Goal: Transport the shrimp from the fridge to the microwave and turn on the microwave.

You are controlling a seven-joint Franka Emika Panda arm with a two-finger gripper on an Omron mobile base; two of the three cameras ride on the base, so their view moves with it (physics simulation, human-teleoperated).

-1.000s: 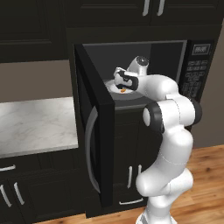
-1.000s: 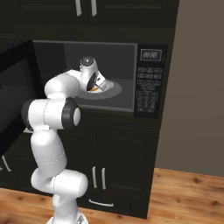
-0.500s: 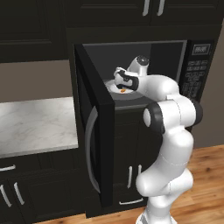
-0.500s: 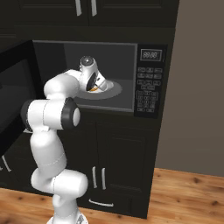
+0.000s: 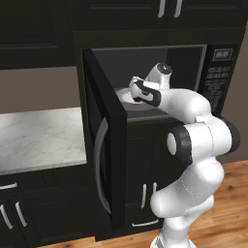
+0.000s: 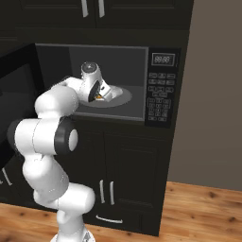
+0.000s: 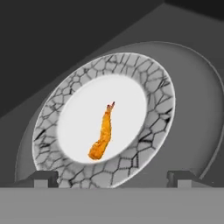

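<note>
The shrimp, a small curved orange piece, lies free on a round plate with a white centre and a crackle-patterned rim. The plate rests on the turntable inside the black microwave. My gripper is open, its fingertips set wide apart at the near edge of the plate, clear of the shrimp. In the base views the gripper reaches into the microwave's cavity, just above the plate. The microwave door stands open to the left of my arm. The fridge is out of view.
A marble counter runs left of the open door. Dark cabinets fill the wall below and above the microwave. The keypad sits on the microwave's right side. Wood floor lies at the lower right.
The jaws have spread a touch wider over the plate. The arm has shifted a little inside the microwave.
</note>
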